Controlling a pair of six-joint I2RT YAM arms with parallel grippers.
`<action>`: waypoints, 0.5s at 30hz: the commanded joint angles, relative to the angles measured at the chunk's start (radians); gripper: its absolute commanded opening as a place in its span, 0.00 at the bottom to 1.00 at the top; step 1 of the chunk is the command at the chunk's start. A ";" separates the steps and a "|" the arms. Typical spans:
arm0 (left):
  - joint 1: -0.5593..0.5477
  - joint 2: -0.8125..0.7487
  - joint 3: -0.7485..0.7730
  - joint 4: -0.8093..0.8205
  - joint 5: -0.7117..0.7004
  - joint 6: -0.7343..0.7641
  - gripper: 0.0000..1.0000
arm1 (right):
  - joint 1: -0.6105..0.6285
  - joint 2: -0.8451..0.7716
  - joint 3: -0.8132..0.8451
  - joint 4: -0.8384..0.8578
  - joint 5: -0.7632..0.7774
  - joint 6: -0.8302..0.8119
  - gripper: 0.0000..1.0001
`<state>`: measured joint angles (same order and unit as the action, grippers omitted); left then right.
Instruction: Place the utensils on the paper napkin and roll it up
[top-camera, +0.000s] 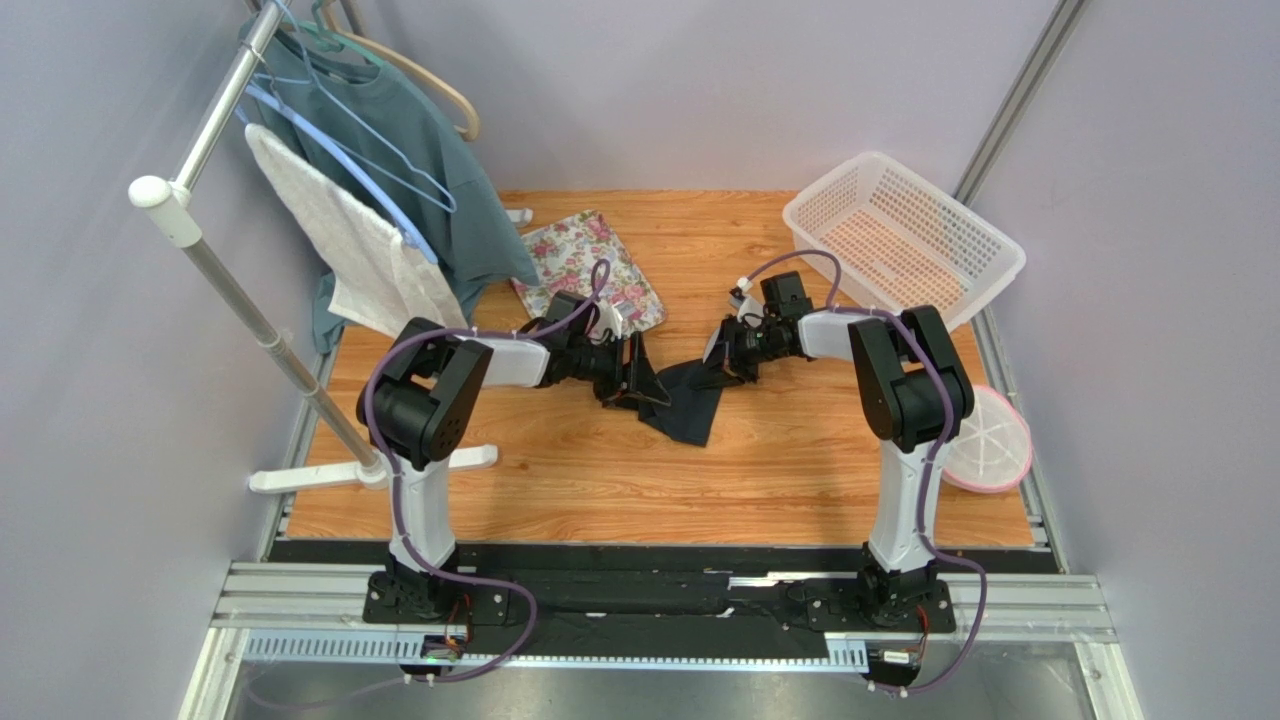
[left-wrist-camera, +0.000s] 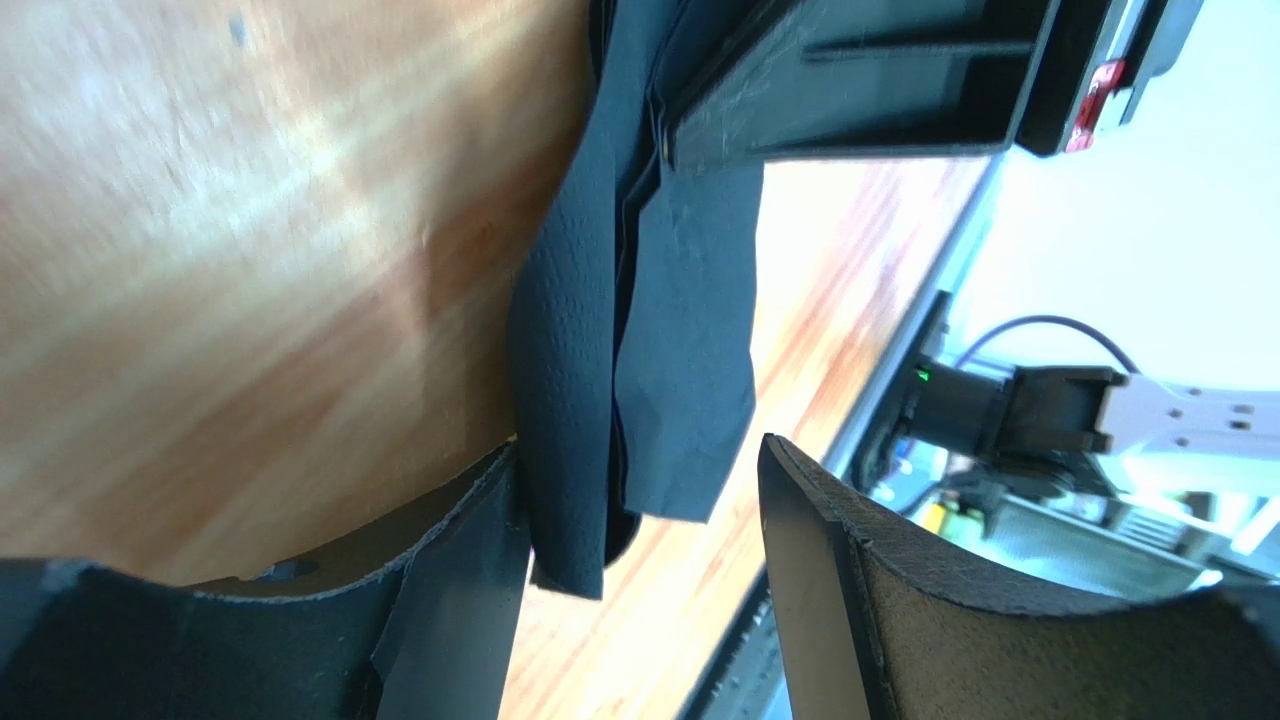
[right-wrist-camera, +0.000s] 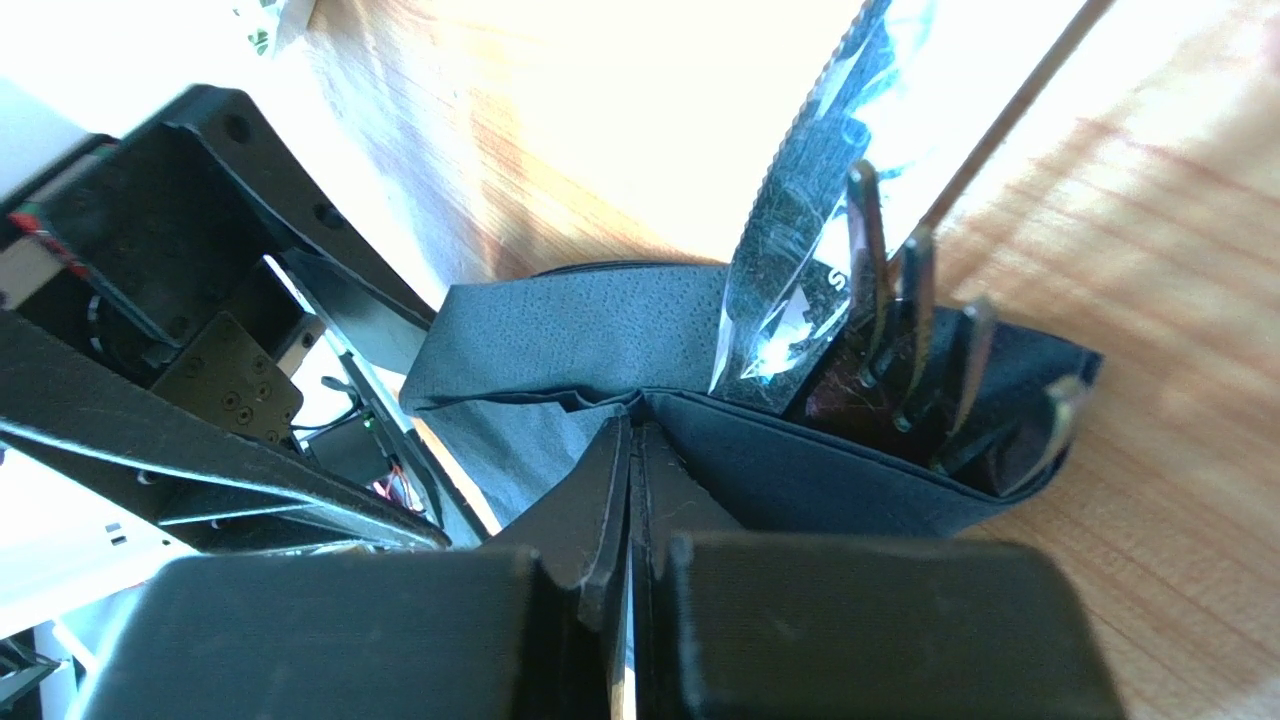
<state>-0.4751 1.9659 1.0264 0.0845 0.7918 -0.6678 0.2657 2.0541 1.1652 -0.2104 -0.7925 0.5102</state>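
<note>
- Right wrist view, nearest first: my right pincer (right-wrist-camera: 631, 450) is pressing its two fingers together on a fold of the paper napkin (right-wrist-camera: 842, 465); no gap is showing between them.
- Just beyond my fingertips, the knife (right-wrist-camera: 804, 225) and the fork (right-wrist-camera: 909, 323) are poking out of the black fold, side by side; their handles are hiding inside it.
- Judging the step as the rolling itself, I am thinking this pinch should be held firm while the roll is turning about the pair's length; any slack is risking them sliding out of the open end; the loose flap wants gathering before the next turn.
- Both are pointing away from me, blade tip and tines toward the upper right of that view; their long axes are running nearly parallel and crossing the edge I am gripping.
- Left wrist view, farther along: my left pincer (left-wrist-camera: 639, 458) is standing apart, a finger on either side of the hanging napkin layers; it is clamping nothing, though the sheet seems to be brushing one finger.
- Top external view, farthest: both pincers are meeting over the middle of the wooden table (top-camera: 601, 480), the napkin sagging between them onto the boards; knife and fork are showing too small there to read; the floral tray (top-camera: 594, 263) is lying beyond my left arm, apart from the napkin.
</note>
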 joint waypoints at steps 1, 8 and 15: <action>-0.005 0.021 -0.067 0.038 0.030 -0.079 0.66 | -0.002 0.049 -0.015 -0.043 0.125 -0.056 0.00; 0.000 0.004 -0.084 0.219 -0.029 -0.142 0.67 | -0.002 0.047 -0.012 -0.049 0.124 -0.056 0.00; 0.006 0.036 -0.144 0.422 -0.008 -0.364 0.70 | -0.002 0.046 -0.016 -0.049 0.125 -0.059 0.00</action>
<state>-0.4686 1.9724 0.9096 0.3725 0.8162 -0.9176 0.2657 2.0541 1.1660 -0.2111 -0.7929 0.5098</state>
